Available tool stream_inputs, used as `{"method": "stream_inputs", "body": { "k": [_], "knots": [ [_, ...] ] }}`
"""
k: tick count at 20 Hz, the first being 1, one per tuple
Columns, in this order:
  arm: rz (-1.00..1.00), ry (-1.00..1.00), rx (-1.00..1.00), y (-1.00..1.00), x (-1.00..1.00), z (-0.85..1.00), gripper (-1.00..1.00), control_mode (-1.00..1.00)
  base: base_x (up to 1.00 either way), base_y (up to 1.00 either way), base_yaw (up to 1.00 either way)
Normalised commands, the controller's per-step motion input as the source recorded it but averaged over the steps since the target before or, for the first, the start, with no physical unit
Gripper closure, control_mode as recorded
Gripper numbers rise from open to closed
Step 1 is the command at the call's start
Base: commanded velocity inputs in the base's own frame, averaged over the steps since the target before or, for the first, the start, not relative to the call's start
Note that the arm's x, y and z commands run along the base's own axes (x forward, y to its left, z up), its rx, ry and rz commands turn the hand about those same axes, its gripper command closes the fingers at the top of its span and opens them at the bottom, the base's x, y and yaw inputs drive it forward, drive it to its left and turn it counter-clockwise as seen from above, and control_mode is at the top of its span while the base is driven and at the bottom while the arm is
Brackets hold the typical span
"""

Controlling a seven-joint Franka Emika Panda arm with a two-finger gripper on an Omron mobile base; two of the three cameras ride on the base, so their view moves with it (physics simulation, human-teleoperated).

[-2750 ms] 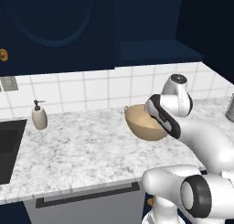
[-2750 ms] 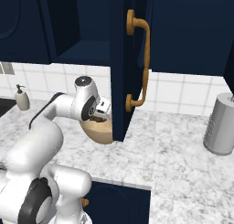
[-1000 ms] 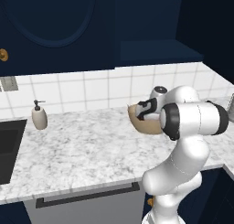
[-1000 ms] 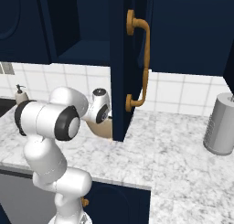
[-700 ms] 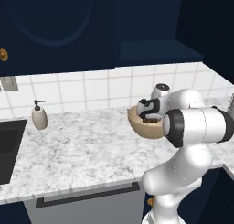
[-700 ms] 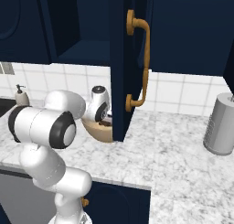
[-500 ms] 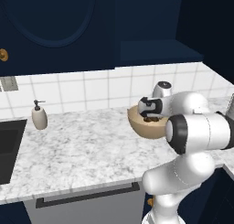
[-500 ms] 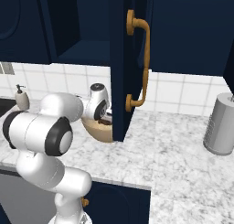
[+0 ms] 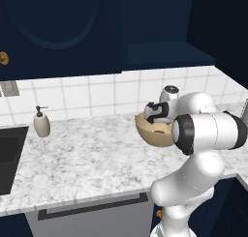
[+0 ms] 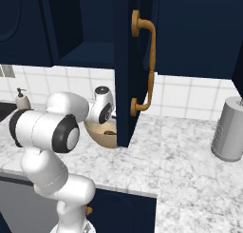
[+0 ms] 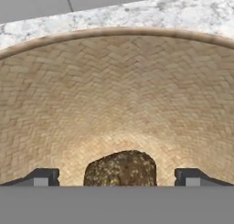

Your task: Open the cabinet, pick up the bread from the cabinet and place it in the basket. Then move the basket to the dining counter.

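Observation:
My gripper [image 11: 118,178] is open and points down into the basket [image 11: 119,90], its two fingertips [image 11: 43,176] standing wide on either side of the bread [image 11: 121,168]. The bread, a small dark-brown lumpy roll, lies on the basket's woven bottom, with a gap to each finger. Seen from the left base, the gripper [image 9: 154,115] dips into the tan basket [image 9: 152,134] on the marble worktop. The cabinet [image 10: 124,65] door stands open, its brass bar handle [image 10: 148,61] facing the right base camera and its edge just in front of the basket [image 10: 99,132].
A soap dispenser [image 9: 41,125] and a black sink [image 9: 9,154] are at the left of the worktop. A grey canister [image 10: 230,130] stands at the right. The open cabinet's shelf [image 9: 164,52] hangs above the basket. A brass knob [image 9: 4,58] marks the neighbouring door.
The hand was already over the basket, has shifted there and stays over it. The arm's elbow has risen. The bread now lies loose between the open fingers.

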Motion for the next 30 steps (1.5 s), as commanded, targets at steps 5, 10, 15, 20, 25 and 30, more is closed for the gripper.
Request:
{"method": "stream_inputs", "body": {
  "k": [5, 10, 15, 20, 25, 30],
  "knots": [
    [-0.02, -0.03, 0.00, -0.15, -0.50, 0.23, -1.00, -1.00, 0.00, 0.00, 0.00],
    [-0.20, 0.00, 0.00, -0.35, -0.78, 0.21, -1.00, -1.00, 0.00, 0.00, 0.00],
    [-0.26, 0.00, 0.01, -0.46, -0.09, 0.01, -1.00, -1.00, 0.00, 0.00, 0.00],
    [-0.07, 0.04, 0.10, -0.40, 0.04, 0.00, -1.00, -1.00, 0.00, 0.00, 0.00],
    [-0.05, 0.00, 0.00, 0.00, 0.00, 0.52, -1.00, -1.00, 0.00, 0.00, 0.00],
    [-0.08, 0.00, 0.00, 0.00, 0.00, 0.20, -1.00, -1.00, 0.00, 0.00, 0.00]
  ]
}}
